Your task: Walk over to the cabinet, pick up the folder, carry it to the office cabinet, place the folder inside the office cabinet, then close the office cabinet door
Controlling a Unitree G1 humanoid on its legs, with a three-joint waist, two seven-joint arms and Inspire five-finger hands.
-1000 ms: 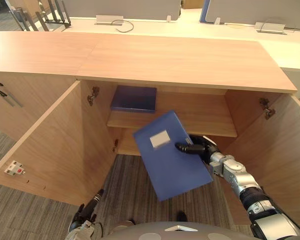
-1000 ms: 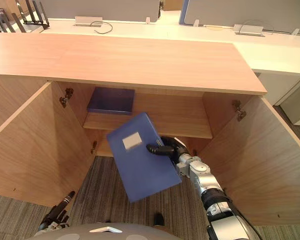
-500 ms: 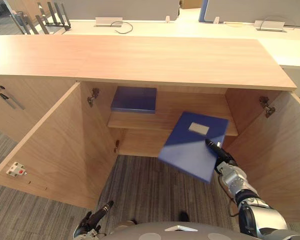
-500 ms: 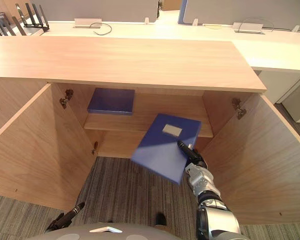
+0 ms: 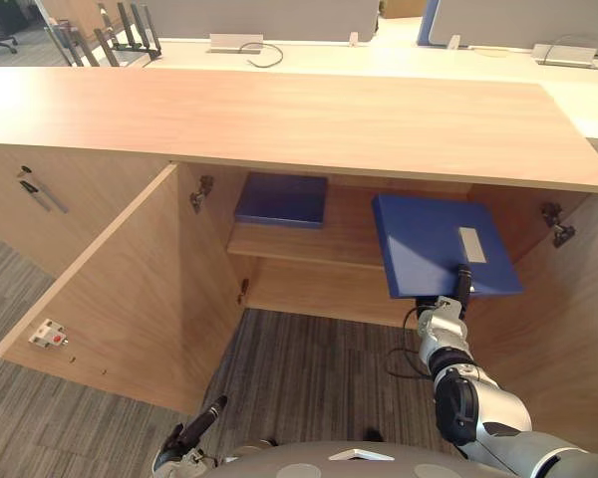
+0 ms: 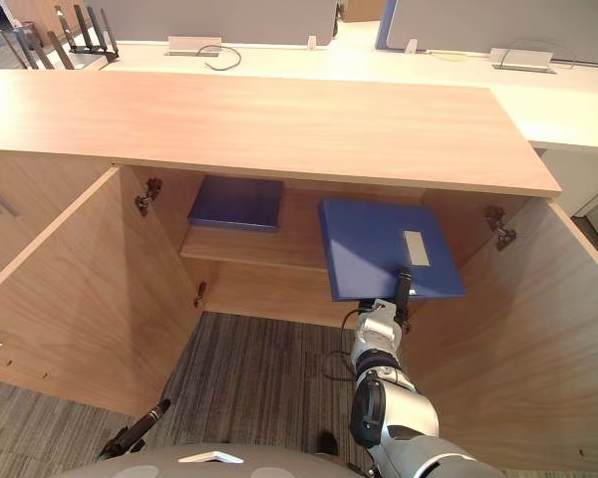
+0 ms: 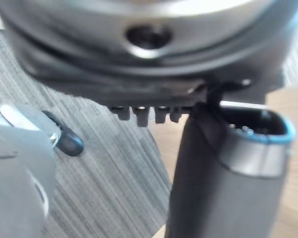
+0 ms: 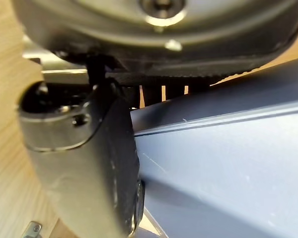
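I have the folder (image 5: 434, 244) in the right hand (image 5: 462, 284): the thumb lies on top near the front edge and the fingers go underneath, a pinch that the right wrist view shows pressed tight against the blue cover. The folder sits nearly flat inside the office cabinet (image 5: 279, 110), over the right part of the shelf (image 5: 299, 247), its front edge overhanging. I can't tell whether it rests on the board. A second blue folder (image 5: 282, 199) lies at the shelf's left. Both doors stand open – left door (image 5: 120, 289), right door (image 5: 568, 339). The left hand (image 5: 197, 426) hangs low over the carpet (image 5: 319, 378), fingers straight, holding nothing.
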